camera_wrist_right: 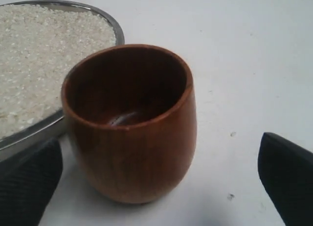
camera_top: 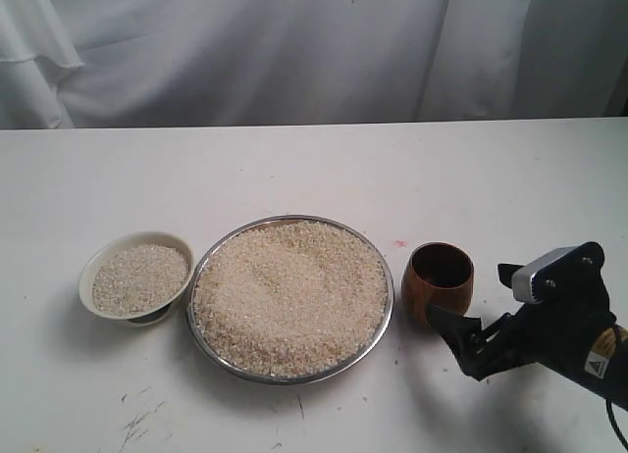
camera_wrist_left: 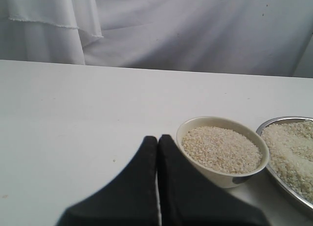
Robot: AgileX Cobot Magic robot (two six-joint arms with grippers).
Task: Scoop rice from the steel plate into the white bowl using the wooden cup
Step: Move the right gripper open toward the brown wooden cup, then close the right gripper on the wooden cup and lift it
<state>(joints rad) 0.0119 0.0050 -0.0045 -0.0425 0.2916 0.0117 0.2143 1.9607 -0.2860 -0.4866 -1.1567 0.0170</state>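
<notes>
While the fingers (camera_wrist_right: 286,182) of the right gripper (camera_wrist_right: 160,139) sit spread just short of the wooden cup (camera_wrist_right: 129,128), apparently not touching, the left gripper (camera_wrist_left: 157,138) holds its own pressed together.

Heaped rice (camera_top: 289,296) on steel plate (camera_top: 391,312), white bowl (camera_top: 86,278) left, wooden cup (camera_top: 439,298) right

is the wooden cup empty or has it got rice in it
Empty. The right wrist view looks down into the upright wooden cup and shows only bare dark wood inside, no grains.
</notes>
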